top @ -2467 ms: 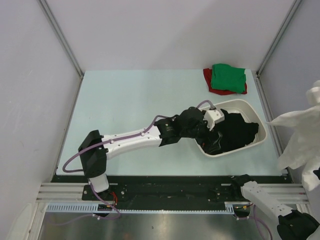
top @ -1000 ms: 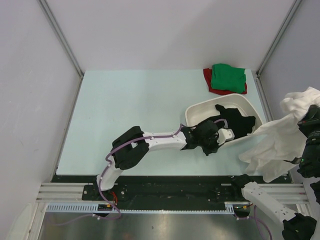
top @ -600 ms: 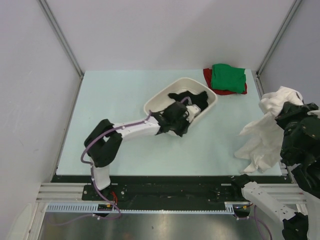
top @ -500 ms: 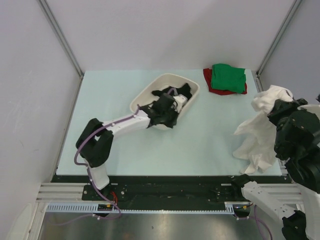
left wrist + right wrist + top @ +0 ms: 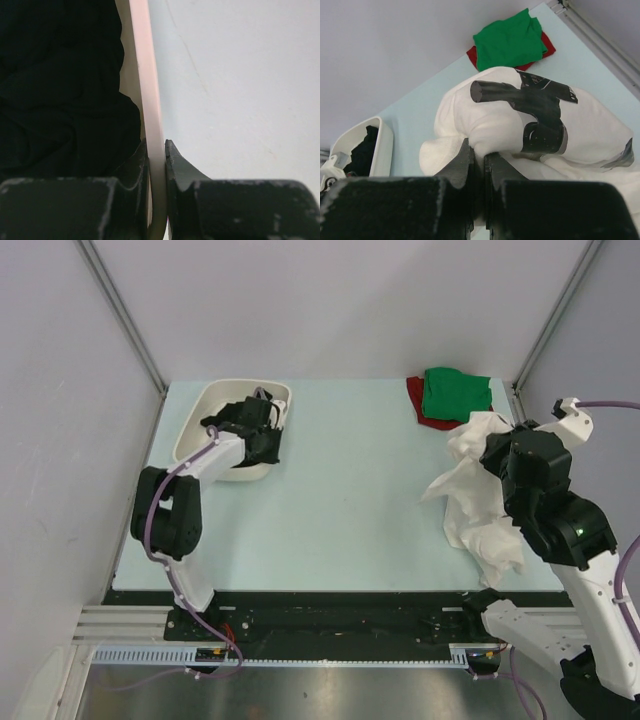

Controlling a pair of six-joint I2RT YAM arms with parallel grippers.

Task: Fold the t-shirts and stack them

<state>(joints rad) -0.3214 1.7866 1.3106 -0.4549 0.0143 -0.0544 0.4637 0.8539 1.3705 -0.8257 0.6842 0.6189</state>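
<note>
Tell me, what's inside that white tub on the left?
A crumpled black t-shirt lies in the tray. Whatever sits beneath it is covered.

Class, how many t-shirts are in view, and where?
4: white t-shirt gripped by the right end effector; green t-shirt atop red t-shirt, far right corner; black t-shirt in the tray, far left. Others may be hidden.

Soft matt cloth: white t-shirt [image 5: 454, 116], green t-shirt [image 5: 507, 42]; smooth plastic tray [image 5: 384, 147]; matt table [image 5: 340, 490]

A pale mint table [image 5: 340, 530] sits enclosed by plain grey walls [image 5: 330, 300].
</note>
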